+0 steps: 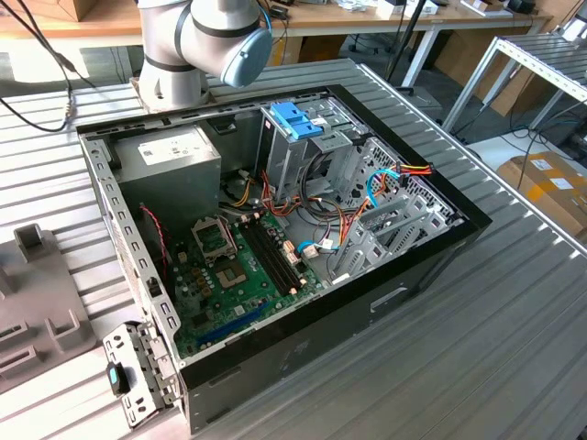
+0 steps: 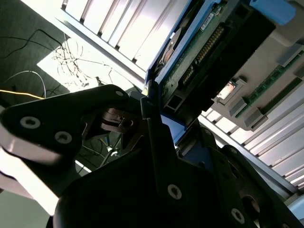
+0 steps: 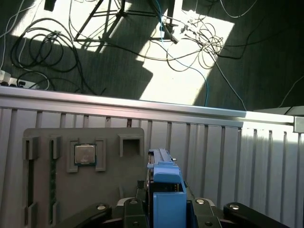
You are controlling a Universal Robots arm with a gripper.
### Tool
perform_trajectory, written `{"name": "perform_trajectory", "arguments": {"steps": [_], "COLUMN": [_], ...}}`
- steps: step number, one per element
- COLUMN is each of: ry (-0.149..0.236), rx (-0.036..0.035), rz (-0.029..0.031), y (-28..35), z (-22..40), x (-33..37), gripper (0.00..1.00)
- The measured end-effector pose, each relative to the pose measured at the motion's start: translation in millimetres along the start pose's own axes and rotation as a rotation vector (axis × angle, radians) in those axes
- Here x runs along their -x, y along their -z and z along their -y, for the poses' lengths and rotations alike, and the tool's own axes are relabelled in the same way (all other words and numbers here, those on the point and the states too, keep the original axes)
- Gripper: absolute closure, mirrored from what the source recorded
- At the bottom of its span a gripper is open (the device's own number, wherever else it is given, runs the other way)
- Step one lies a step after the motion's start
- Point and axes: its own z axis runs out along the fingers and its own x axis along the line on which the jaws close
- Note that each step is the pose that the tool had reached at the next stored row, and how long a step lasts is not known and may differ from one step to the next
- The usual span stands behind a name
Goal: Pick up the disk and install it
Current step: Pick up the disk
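Ribbed metal forms the table [image 1: 514, 357], and on it lies an open computer case [image 1: 385, 293] holding a green motherboard [image 1: 238, 275], a grey power-supply box [image 1: 170, 160] and a metal drive cage topped by a blue handle [image 1: 295, 119]. Loose coloured wires [image 1: 348, 220] lie between the cage and the board. At the exterior view's left, beside the case, sits a grey moulded tray [image 1: 37, 302]; in the first wrist view one of its pockets holds a square processor chip [image 3: 85, 154]. Past the table's edge, cables [image 3: 42, 47] sprawl over a dark floor.

The arm [image 1: 206, 37] rises from the table behind the case, showing a grey joint with a blue cap. The gripper [image 3: 164, 209] hangs beside the tray, pointing down at the table. Its black fingers [image 3: 199, 205] are drawn in against the disk [image 3: 166, 183], which stands on edge between them with a blue rail facing the camera. The contact itself is partly hidden, but the disk appears firmly clamped. In the second wrist view its circuit-board face shows green.
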Motion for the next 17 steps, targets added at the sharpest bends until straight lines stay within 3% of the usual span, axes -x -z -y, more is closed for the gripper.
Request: {"name": "perform_trajectory", "arguments": {"steps": [9, 17], "ry": [0.000, 0.001], "rx": [-0.0004, -0.0013], "rz": [0.0059, 0.0158], "y": [5.6, 12.2], "z": [-0.2, -0.5], "x": [1.1, 2.4], "gripper": [0.63, 0.63]}}
